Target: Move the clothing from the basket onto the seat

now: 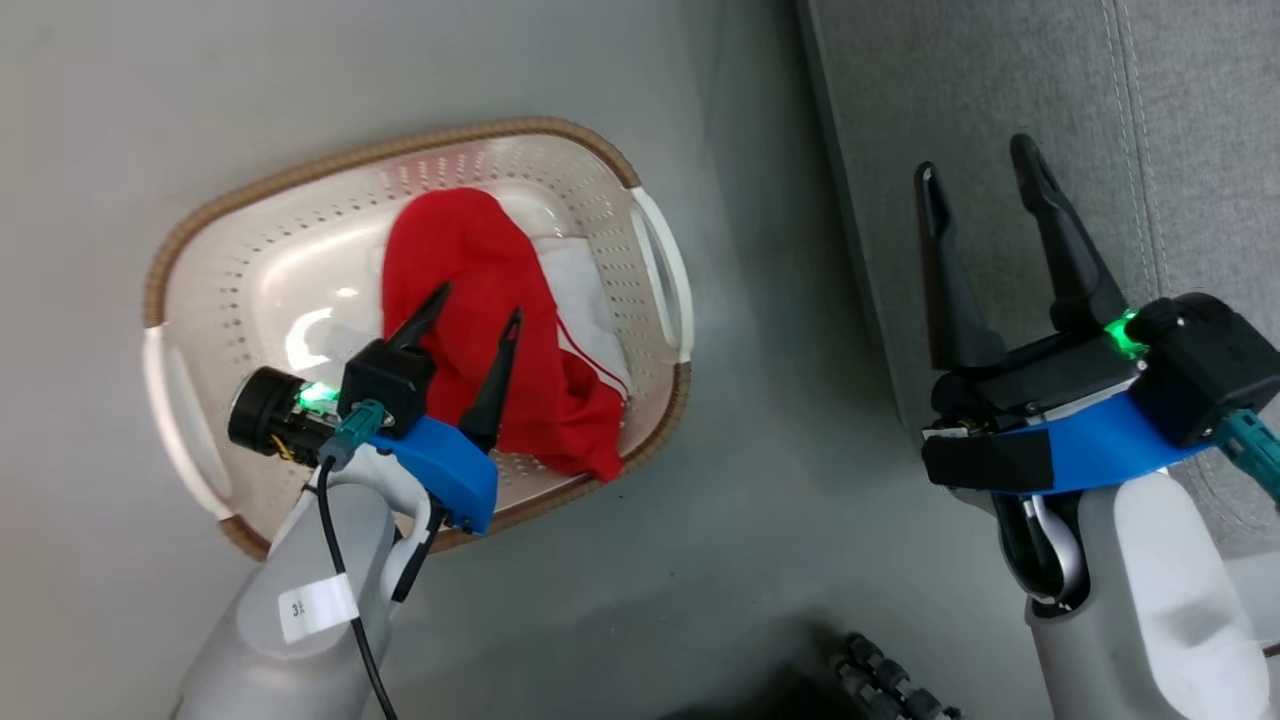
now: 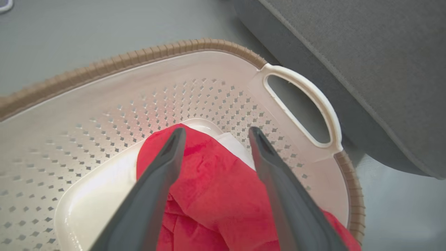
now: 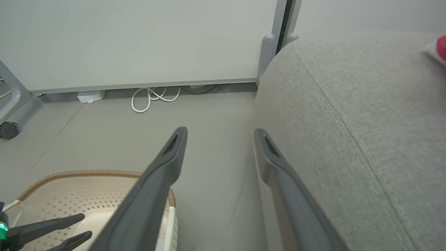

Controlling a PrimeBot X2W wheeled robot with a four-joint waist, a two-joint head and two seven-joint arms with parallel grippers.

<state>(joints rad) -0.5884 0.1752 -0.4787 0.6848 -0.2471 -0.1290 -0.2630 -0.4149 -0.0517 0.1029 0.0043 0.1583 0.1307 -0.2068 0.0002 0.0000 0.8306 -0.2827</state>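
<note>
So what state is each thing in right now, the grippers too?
clothing: crumpled in the basket, not gripped.
basket: upright on the floor, beside the seat.
left gripper: open, over the clothing, holding nothing.
right gripper: open, empty, by the seat's edge.

The basket (image 1: 240, 270) stands upright on the grey floor (image 1: 780, 500), just beside the seat (image 1: 1000, 120) but not touching it. It is cream-white perforated plastic with a brown woven-look rim, rounded corners and a white handle at each end. A bright-red garment (image 1: 470, 290) lies crumpled inside, bunched towards the end nearer the seat, its lower corner reaching up to the rim. White fabric with red stripes (image 1: 585, 295) shows at its edge; whether it is a separate piece is unclear. The seat is light-grey upholstery with a rounded edge and a stitched seam. A scrap of red-and-white fabric (image 3: 438, 48) lies on its top.
</note>
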